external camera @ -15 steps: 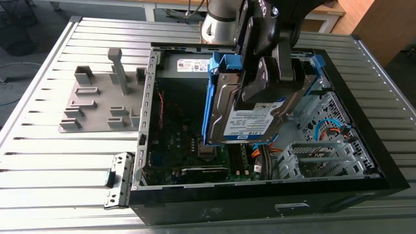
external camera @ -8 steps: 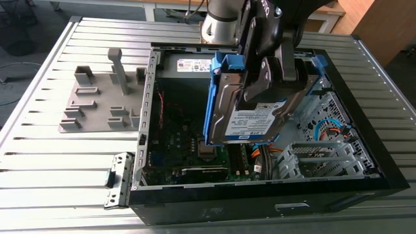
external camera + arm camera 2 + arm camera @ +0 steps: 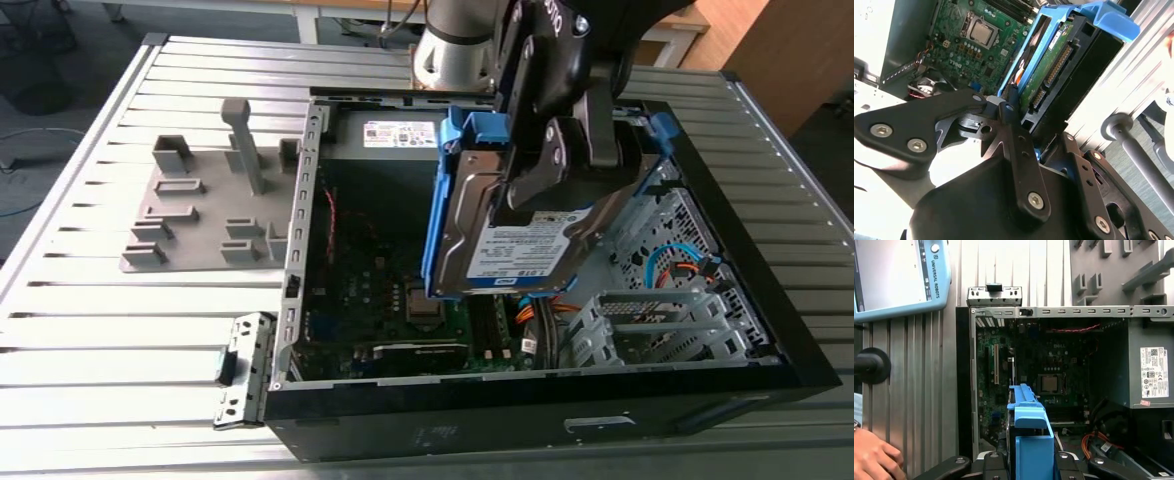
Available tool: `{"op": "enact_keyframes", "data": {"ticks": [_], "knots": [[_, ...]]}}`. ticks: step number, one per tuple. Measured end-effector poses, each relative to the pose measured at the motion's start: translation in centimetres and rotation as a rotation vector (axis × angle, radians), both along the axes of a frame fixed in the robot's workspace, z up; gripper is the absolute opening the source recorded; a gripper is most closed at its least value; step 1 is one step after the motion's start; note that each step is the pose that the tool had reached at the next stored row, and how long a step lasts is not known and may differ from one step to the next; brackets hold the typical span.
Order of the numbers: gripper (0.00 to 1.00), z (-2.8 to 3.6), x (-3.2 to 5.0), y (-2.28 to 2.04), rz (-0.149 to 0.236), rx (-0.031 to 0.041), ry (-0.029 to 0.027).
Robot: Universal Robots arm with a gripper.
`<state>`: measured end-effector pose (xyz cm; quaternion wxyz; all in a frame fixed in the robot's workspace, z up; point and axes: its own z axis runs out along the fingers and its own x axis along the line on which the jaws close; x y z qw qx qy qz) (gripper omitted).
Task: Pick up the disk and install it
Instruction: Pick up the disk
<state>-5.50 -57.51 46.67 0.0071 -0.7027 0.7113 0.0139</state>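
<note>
The disk (image 3: 523,252) is a silver hard drive with a white-and-blue label in a blue plastic bracket (image 3: 461,140). It hangs tilted above the middle of the open computer case (image 3: 534,425). My gripper (image 3: 558,175) is shut on its upper part, black fingers clamping both faces. In the second wrist view the disk (image 3: 1051,72) stands edge-on with its connector pins showing, between the fingers (image 3: 1013,125). In the first wrist view the blue bracket (image 3: 1030,435) sits over the motherboard (image 3: 1049,375).
Inside the case are the grey power-supply box with a white sticker (image 3: 387,135), the green motherboard (image 3: 387,290) and a metal drive cage (image 3: 667,325) with orange cables. A grey fixture plate (image 3: 200,220) lies on the exterior view's left. A person's hand (image 3: 874,457) and a pendant (image 3: 899,275) are beside the case.
</note>
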Motion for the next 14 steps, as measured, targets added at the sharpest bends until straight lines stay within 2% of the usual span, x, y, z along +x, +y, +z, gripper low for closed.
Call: {"op": "enact_keyframes", "data": {"ticks": [14], "knots": [[0.36, 0.00, 0.67, 0.00, 0.000, 0.0001, 0.0000]]}}
